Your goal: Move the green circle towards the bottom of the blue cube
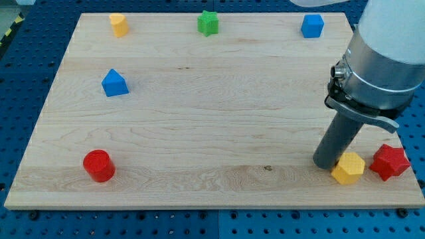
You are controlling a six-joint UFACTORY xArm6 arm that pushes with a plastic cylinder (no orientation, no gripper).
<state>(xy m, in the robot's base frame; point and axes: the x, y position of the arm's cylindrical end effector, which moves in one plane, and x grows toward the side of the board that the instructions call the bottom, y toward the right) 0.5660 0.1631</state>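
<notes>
My tip (327, 164), a bare rod gripping nothing, stands low on the view's right just beside the yellow hexagon (348, 168), while the only green block (208, 23) visible, seemingly star-shaped rather than round, lies far up-left, left of the blue cube (312, 25).

The light is bright and even, coming from above. The wooden board (212, 113) shows no strong glare. Each block has only a small soft shadow under it. The picture is sharp from edge to edge. Near the top right corner the arm's white housing (392, 33) looks overexposed.
</notes>
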